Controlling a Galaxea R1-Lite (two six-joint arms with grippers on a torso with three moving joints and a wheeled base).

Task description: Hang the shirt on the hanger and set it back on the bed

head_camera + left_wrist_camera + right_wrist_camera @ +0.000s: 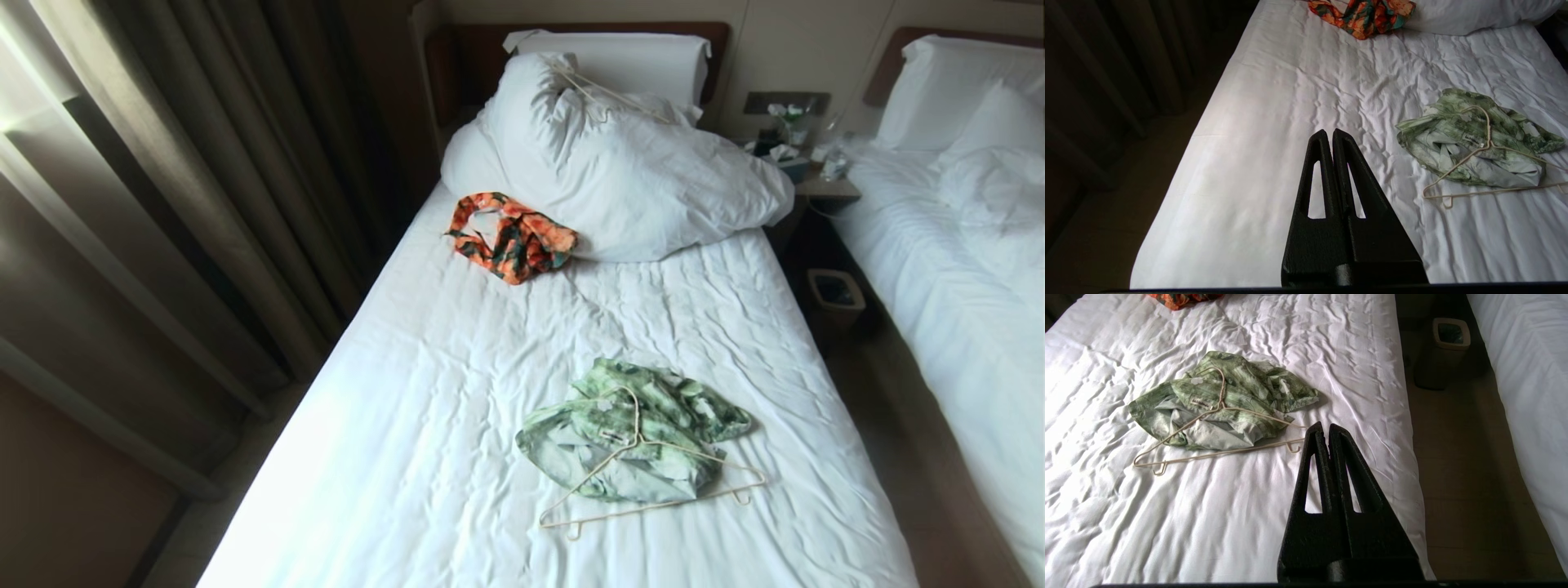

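Observation:
The green leaf-print shirt [629,429] lies crumpled on the bed [457,392], near its foot and right of centre. The cream wire hanger [653,482] rests on top of the shirt, its hook up over the fabric and its bottom bar on the sheet. Neither arm shows in the head view. My left gripper [1329,131] is shut and empty, above the bed's left part, with the shirt [1474,143] and the hanger [1488,134] well off to its side. My right gripper [1326,425] is shut and empty, close to one end of the hanger [1216,453], beside the shirt [1224,400].
An orange, black and teal garment [514,237] lies near the bunched white duvet [620,163], which carries another hanger [608,96]. Curtains [163,163] hang left of the bed. A nightstand [816,175], a small bin [834,296] and a second bed [963,245] stand to the right.

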